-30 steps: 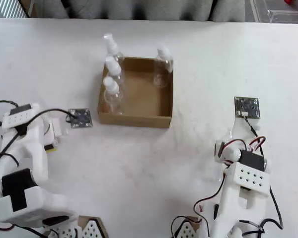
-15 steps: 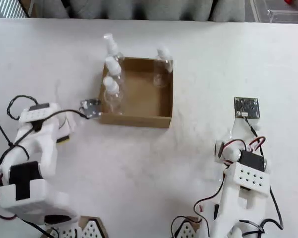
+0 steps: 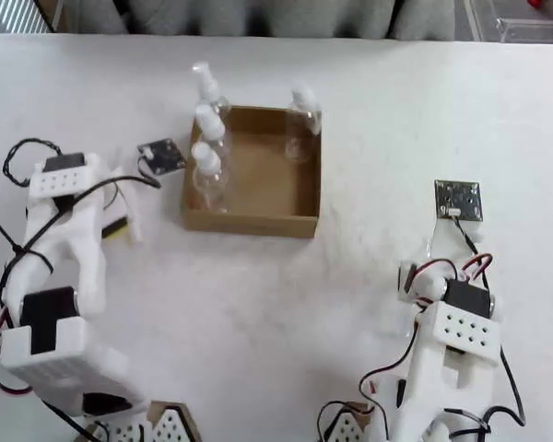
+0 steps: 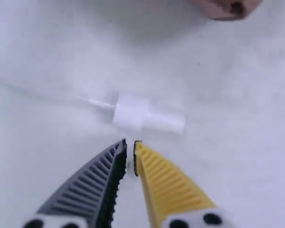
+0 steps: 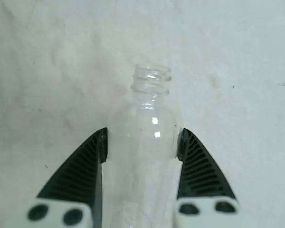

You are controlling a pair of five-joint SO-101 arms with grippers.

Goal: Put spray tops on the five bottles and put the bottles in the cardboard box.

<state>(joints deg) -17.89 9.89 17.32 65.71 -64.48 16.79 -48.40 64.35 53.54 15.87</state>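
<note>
The cardboard box (image 3: 258,219) stands at the table's middle back. Several bottles with spray tops stand in it, three along its left wall (image 3: 208,175) and one in the far right corner (image 3: 301,129). My right gripper (image 5: 142,137) is shut on a clear bottle (image 5: 149,118) whose threaded neck is bare, near the table's front right. A loose white spray top (image 4: 142,116) lies on its side on the table just beyond the tips of my left gripper (image 4: 129,145), which is shut and holds nothing. That gripper (image 3: 120,228) hangs left of the box.
A corner of the box (image 4: 223,7) shows beyond the spray top. Black cables (image 3: 18,157) loop beside the left arm. A clear plastic bin (image 3: 525,23) sits past the table's far right edge.
The left arm has swung away from the front edge toward the back, bringing its wrist up beside the box's left wall. The right arm and its bottle have stayed put.
</note>
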